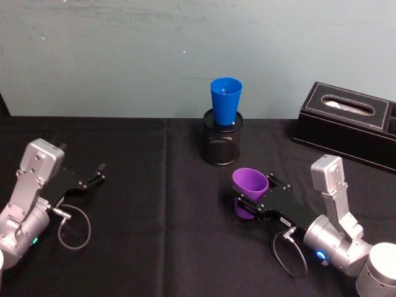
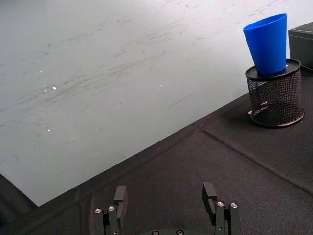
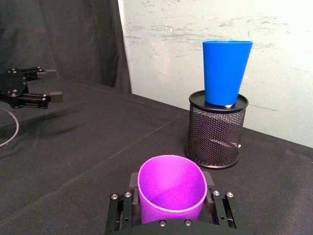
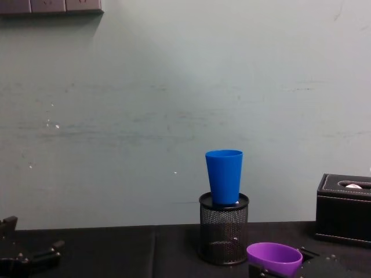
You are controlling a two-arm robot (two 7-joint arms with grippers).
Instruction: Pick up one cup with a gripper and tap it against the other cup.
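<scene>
Right tool [image 1: 253, 197] stands over the right near part of the desk [image 1: 154, 204], which carries a black cloth; its jaws are closed against opposite sides of the purple cup [image 1: 249, 185], one finger [image 3: 133, 178] visible at each flank in the right wrist view, pressed to the cup wall below the rim; the cup is upright, mouth up, nothing seen inside; whether its base touches the cloth cannot be determined. Blue cup [image 1: 225, 99] stands upright, wide mouth up, with its narrow base resting on the flat, closed top of the upturned black mesh pen holder [image 1: 221, 145]; the holder stands on the desk near the back wall, about the middle. Purple cup lies nearer the robot than the holder and slightly to the right of it; the two cups are apart, no contact; the chest view shows the purple rim well below the base of the blue cup. Left tool [image 2: 165, 196] hangs well above the left side of the desk, well apart from both cups; its fingers are spread wide with bare cloth between them, nothing held. A black tissue box [image 1: 346, 127] sits at the far right of the desk, clear of the holder.
</scene>
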